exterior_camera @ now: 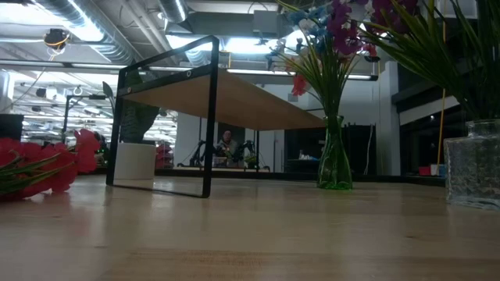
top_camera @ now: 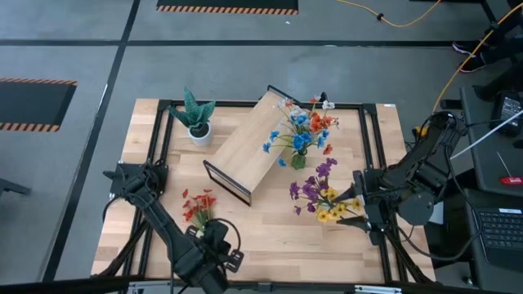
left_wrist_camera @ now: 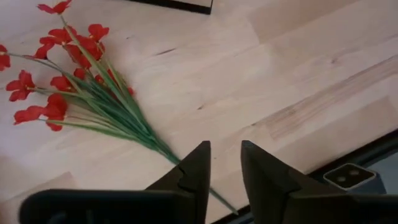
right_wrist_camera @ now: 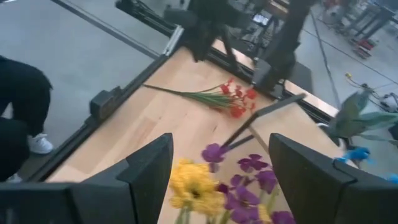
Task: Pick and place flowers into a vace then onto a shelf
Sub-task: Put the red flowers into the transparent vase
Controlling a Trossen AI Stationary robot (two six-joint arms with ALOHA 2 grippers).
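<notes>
Shelf [top_camera: 249, 145] stood between plant pot [top_camera: 199, 131] and vase [top_camera: 298, 161]; red flowers [top_camera: 198, 208] lay before the left gripper [top_camera: 214, 245], fingers slightly apart; right gripper [top_camera: 359, 211] spread wide over purple and yellow flowers [top_camera: 319, 196].

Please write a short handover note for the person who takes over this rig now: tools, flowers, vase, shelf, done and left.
Left tool: open, above the stem end of the red sprig lying on the table.
Right tool: open, around the purple and yellow flowers, not closed on them.
Green vase: upright beside the shelf, already holding blue and orange flowers.
Left: red flowers into a vase, then the vase onto the shelf.
</notes>
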